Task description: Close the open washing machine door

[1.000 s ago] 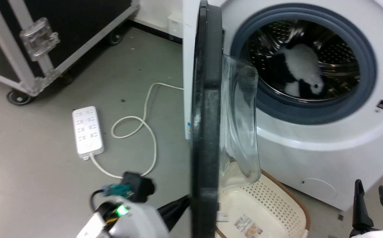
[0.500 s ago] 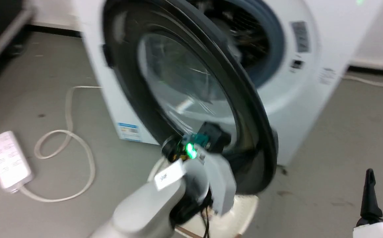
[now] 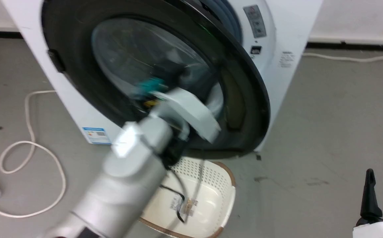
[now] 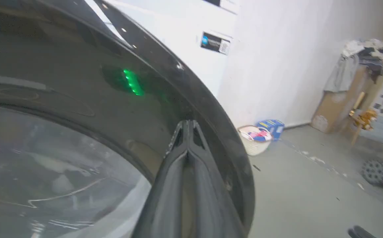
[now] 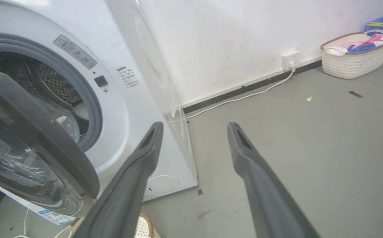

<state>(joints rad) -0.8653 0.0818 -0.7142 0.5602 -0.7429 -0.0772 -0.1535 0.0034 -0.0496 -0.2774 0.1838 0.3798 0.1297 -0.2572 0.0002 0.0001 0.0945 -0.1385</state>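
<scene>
The laundry basket crowds the floor under the washing machine door; rightward lies open floor.

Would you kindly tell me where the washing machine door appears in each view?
Head view: door fills the upper left and centre.
Left wrist view: door fills the left half.
Right wrist view: door at the left edge, ajar.
Shared landmark: the white machine behind it.

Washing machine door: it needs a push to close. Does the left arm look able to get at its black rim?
Probably yes: the left gripper is shut, its fingers reaching up to the black rim of the washing machine door, with nothing between them.
</scene>
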